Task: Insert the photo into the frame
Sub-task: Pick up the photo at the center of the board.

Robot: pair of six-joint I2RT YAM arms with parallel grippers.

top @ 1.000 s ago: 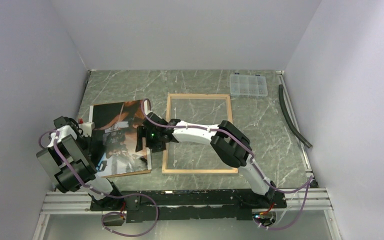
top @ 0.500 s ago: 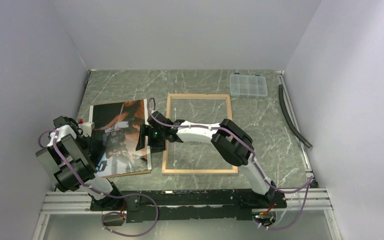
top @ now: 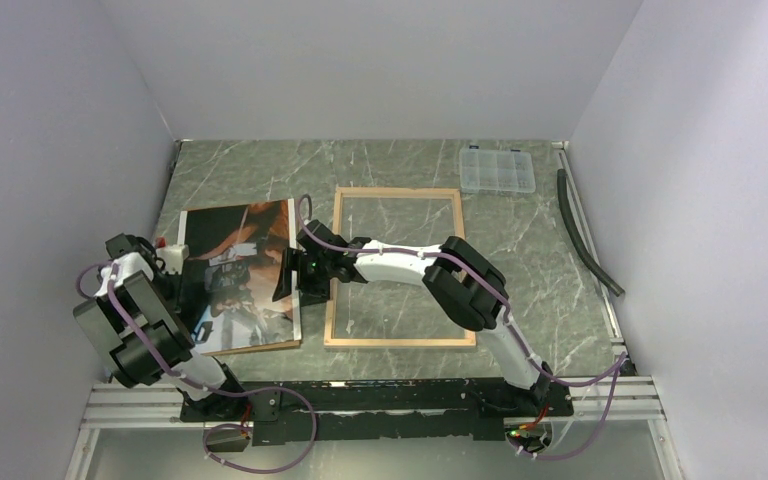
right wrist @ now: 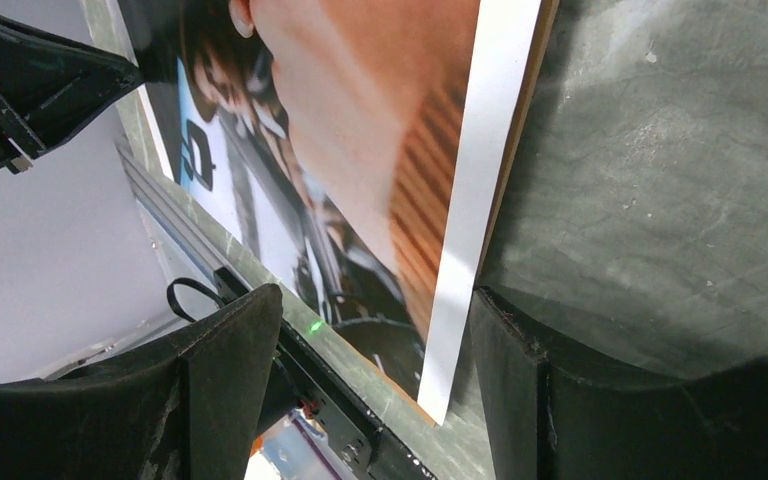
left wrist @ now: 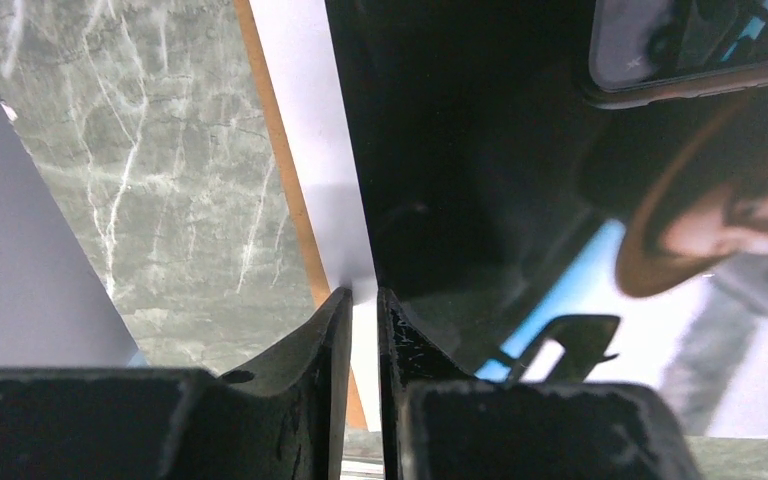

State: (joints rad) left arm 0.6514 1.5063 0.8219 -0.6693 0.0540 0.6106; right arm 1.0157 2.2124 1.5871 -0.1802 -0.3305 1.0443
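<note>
My left jaws are at the left edge of the photo (top: 235, 275), nearly closed over its white margin. The photo lies face up on a brown backing panel (top: 260, 346), toward the near-left corner of the tabletop (top: 520, 240). My right jaws are spread wide, straddling the photo's right edge, gripping nothing. The frame (top: 400, 342) lies flat mid-tabletop, wood side up, just beside the panel. A clear compartment box (top: 497, 170) sits toward the far-right corner.
</note>
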